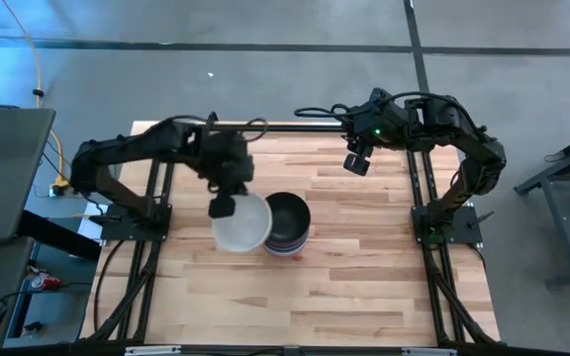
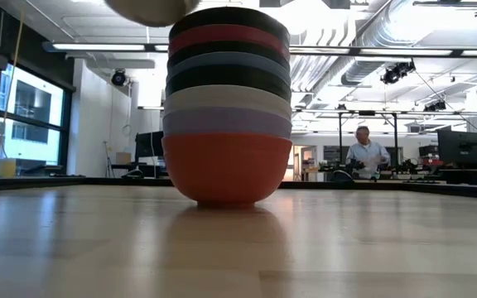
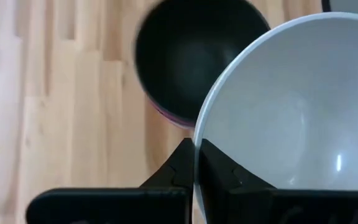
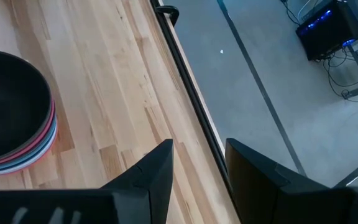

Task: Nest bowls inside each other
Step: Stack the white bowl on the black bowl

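A stack of nested bowls (image 1: 288, 223) stands on the table's middle, a black bowl (image 3: 191, 56) on top and a red one (image 2: 226, 170) at the bottom on the wood. My left gripper (image 1: 223, 206) is shut on a white bowl (image 1: 241, 222), held in the air just left of the stack. In the low view only that bowl's underside (image 2: 147, 10) shows, at the top edge. My right gripper (image 1: 355, 163) hangs open and empty over the far right of the table. My left gripper pinches the white bowl's rim (image 3: 196, 163) on its left side, one finger (image 3: 219, 171) inside the bowl and one finger (image 3: 173, 171) outside. The fingers point down from above. The bowl is lifted clear, open side up, beside the stack's top.
The table's far edge rail (image 4: 185, 68) runs close by my right gripper. A person (image 2: 366, 155) stands in the room far behind the table. Bare wood (image 1: 364, 287) lies near and to the right of the stack.
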Robot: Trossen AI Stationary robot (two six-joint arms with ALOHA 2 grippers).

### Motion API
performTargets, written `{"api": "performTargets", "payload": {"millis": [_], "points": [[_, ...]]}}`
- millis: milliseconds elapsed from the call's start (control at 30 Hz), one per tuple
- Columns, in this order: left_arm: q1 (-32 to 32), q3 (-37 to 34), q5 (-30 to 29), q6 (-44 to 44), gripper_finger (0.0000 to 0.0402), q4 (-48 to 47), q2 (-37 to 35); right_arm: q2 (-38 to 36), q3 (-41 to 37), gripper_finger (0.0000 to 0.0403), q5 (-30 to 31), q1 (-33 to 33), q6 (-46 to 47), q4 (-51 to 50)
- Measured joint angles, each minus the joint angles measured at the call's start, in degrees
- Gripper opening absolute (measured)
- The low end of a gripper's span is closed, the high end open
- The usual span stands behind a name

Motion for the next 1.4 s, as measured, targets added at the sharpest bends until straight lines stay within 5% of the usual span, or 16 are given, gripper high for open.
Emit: {"api": "performTargets", "payload": {"millis": [700, 1400], "points": [[7.47, 35.45, 6.65, 12.82, 0.0000, -9.64, 30.69, 0.00, 0.00, 0.0140, -0.13, -0.04, 0.07, -0.22], [8.16, 36.41, 7.36, 12.07, 0.0000, -14.58, 38.43, 0.00, 0.00, 0.0140, -0.39, -0.04, 0.48, -0.24]]}}
